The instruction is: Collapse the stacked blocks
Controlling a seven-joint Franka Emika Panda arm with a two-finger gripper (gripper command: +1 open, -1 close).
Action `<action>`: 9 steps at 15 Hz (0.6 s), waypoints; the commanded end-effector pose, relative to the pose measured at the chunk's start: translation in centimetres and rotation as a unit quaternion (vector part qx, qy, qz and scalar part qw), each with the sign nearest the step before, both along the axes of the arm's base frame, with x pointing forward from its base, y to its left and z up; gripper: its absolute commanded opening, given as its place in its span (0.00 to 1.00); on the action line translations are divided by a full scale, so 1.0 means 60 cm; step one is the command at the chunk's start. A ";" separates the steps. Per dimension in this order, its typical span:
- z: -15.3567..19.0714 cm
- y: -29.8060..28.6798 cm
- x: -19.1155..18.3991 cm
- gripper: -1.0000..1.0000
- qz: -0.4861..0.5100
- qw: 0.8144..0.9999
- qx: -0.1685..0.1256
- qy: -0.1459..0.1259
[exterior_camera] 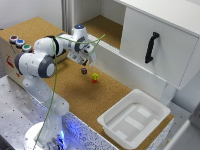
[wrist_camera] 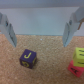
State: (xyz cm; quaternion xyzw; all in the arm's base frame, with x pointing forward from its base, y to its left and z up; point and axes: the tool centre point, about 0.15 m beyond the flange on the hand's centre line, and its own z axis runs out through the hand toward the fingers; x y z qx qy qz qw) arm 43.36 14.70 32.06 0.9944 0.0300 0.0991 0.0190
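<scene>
Spread wide and gripping nothing, the tool (exterior_camera: 86,61) hangs above the brown cork-topped counter (exterior_camera: 75,90), its two grey fingers (wrist_camera: 8,30) well apart in the wrist view. Largest is a white plastic tub (exterior_camera: 134,118) at the counter's near corner, seen only from outside. The stacked blocks (exterior_camera: 95,77), yellow on red, stand mid-counter beside a lone dark cube (exterior_camera: 84,71). Only the wrist view shows a yellow "J" on that cube; the stack's markings are unreadable.

Dark cube (wrist_camera: 27,59): a yellow "J" on its facing side.
Yellow cube (wrist_camera: 79,54): a dark mark on its face, too blurred to read.
Red cube (wrist_camera: 76,68): nothing readable.
</scene>
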 end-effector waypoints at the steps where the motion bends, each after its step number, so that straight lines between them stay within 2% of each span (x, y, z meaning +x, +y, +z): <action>1: -0.064 0.038 0.053 0.00 -0.017 0.999 -0.007 0.026; 9: -0.088 0.017 0.080 0.00 -0.030 0.999 0.002 0.045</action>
